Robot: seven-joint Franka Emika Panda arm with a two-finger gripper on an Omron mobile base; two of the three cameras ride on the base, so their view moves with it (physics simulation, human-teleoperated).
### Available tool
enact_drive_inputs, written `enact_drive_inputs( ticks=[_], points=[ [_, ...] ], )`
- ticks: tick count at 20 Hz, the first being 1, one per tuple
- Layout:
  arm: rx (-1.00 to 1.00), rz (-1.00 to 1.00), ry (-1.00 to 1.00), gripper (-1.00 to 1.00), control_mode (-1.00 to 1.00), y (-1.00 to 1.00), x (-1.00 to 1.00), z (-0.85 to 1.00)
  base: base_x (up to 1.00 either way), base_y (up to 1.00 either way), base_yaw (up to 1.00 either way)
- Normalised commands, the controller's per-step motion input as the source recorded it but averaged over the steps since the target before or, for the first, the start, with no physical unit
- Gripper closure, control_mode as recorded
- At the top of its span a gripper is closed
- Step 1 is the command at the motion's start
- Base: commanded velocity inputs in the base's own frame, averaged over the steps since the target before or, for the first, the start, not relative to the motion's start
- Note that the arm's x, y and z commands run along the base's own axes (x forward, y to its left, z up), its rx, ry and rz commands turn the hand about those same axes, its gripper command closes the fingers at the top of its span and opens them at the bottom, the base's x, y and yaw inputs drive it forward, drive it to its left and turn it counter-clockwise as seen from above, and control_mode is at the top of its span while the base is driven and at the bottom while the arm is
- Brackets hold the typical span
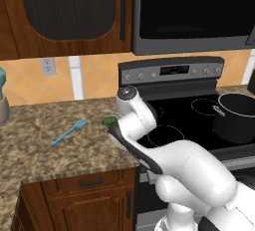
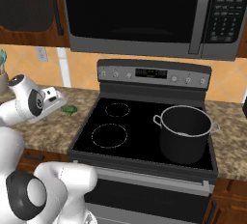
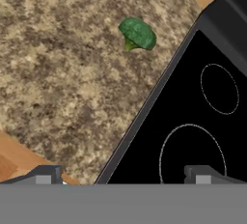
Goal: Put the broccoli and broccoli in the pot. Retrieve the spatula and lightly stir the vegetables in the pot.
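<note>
- The gripper [image 3: 120,172] hangs over the near edge of the counter, right where the stone top meets the black stove. Its two dark tips stand wide apart with nothing between them, so the claw is open and empty.
- A bit farther in, one broccoli [image 3: 137,34] lies alone on the brown speckled counter [image 1: 40,140], just left of the stove [image 2: 144,121]. From the left base view the white arm hides only its edge [image 1: 108,121]; from the right base view it peeks out beside the arm [image 2: 70,110].
- I can find one floret. Whether there is another one, I cannot tell.
- Farther left on the counter lies the light-blue spatula [image 1: 69,131], well apart from the broccoli. Nobody is touching it.
- Far over on the right side of the stove stands the dark pot [image 2: 185,133]. I cannot see down to its bottom, so I cannot say if anything is in it.
- What could go wrong: the floret is small and round. If the claw comes down a little off to one side, a tip could bump it and roll it away.
- The trip to the pot goes across the whole stove. A weak pinch could let the floret drop on the way.
</note>
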Motion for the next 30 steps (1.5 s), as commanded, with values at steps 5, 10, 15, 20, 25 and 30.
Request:
enact_drive_inputs(
  ticks=[5,10,15,20,25,30],
  points=[
    [-0.06,0.15,0.0,-1.0,-1.0,0.58,0.54,-0.06,0.0,0.0,0.0],
    [-0.03,0.06,0.0,-1.0,-1.0,0.16,0.66,-0.12,0.0,0.0,0.0],
    [-0.04,0.0,0.02,-1.0,-1.0,0.0,0.66,-0.34,0.0,0.0,0.0],
    [-0.09,0.0,0.0,-1.0,-1.0,0.03,0.52,-0.49,0.0,0.0,0.0],
    [-0.08,0.01,0.0,-1.0,-1.0,0.2,0.52,-0.28,0.0,0.0,0.0],
    [-0.05,0.02,0.0,-1.0,-1.0,0.12,0.53,-0.21,0.0,0.0,0.0]
  ],
)
